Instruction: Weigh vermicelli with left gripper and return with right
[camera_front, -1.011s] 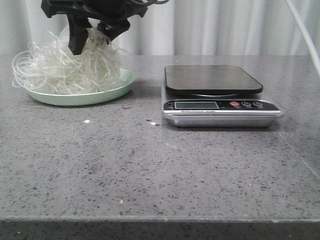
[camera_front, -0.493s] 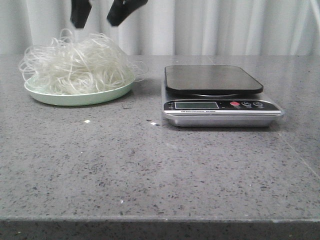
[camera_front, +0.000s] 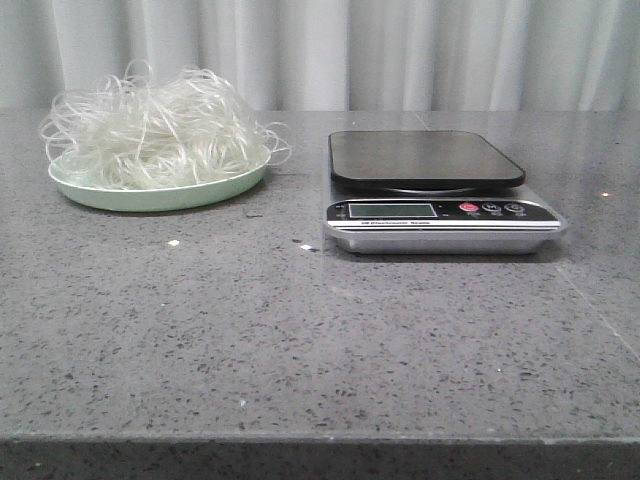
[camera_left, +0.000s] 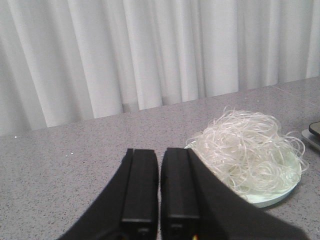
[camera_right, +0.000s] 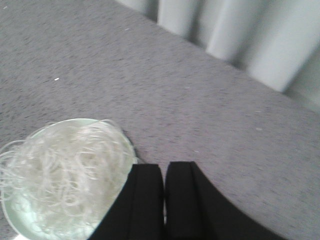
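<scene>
At the upper left of the front view, the vermicelli (camera_front: 158, 125) sits heaped on a pale green plate (camera_front: 160, 194), with loose loops hanging over its rim. To its right on the grey tabletop (camera_front: 300, 330) stands a digital scale (camera_front: 435, 195) with a bare dark platform. The left end effector (camera_left: 160, 187) is clenched with nothing between its fingers, and the right end effector (camera_right: 164, 195) is likewise clenched and holds nothing, above the plate's edge.
</scene>
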